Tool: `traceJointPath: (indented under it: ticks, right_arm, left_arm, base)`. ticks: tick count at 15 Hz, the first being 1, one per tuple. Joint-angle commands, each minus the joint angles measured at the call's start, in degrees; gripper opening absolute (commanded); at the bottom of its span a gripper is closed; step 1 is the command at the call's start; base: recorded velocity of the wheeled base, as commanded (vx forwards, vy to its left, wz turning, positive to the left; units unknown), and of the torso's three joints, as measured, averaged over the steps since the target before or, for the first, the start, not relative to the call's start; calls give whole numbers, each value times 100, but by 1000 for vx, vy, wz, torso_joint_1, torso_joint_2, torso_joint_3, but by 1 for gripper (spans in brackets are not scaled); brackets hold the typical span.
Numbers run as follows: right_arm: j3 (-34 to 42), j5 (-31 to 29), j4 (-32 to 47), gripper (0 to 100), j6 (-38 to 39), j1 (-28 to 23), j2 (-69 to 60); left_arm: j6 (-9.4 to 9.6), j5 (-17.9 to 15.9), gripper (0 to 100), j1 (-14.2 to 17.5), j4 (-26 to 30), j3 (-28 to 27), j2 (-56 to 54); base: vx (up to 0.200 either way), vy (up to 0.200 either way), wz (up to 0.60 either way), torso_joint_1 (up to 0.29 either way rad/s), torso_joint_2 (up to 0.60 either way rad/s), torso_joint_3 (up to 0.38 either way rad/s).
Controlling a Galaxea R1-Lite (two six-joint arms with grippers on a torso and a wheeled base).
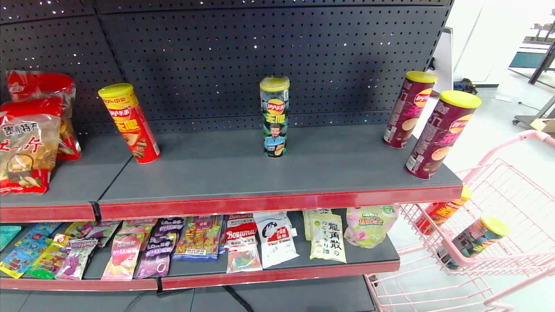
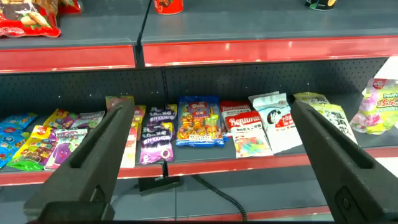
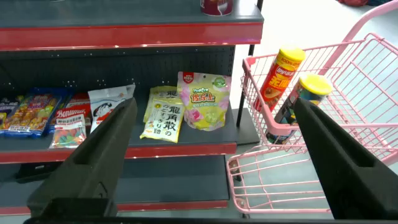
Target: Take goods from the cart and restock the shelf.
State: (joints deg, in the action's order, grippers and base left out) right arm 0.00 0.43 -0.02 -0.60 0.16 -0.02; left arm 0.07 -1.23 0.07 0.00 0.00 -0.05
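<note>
Chip cans, orange can [image 3: 280,74] and dark can [image 3: 300,102], leaning side by side in pink cart [image 1: 535,134] beside shelf end, probably next for pickup. Gaps on upper shelf [image 1: 208,173] for them. Left gripper [image 2: 211,106], right gripper [image 3: 214,102]: spread wide, empty.

Head camera looks down on the shelf [image 1: 277,177], cart [image 1: 507,195] at four o'clock; wrist cameras, lower, both see the white packet [image 2: 277,121].

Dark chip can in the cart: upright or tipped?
Tipped. The dark can leans slantwise inside the pink cart, lid end higher, beside the red can.
</note>
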Motion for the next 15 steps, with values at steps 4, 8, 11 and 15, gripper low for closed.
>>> traceJointPath:
  ticks: [4,8,11,15]
  right_arm:
    - [0,1,-6,100,-2,2,2]
    - [0,1,2,100,-2,2,2]
    - [0,1,2,100,-2,2,2]
    - [0,-8,2,100,-2,2,2]
  left_arm:
    - [1,0,100,1,0,0,5]
    - [-7,0,100,1,0,0,5]
    - [1,9,100,1,0,0,5]
    - [1,9,100,1,0,0,5]
  base:
    - [0,-200,0,6,4,2]
    - [0,-200,0,2,5,4]
    - [0,-200,0,-2,1,2]
    - [0,-200,0,1,1,5]
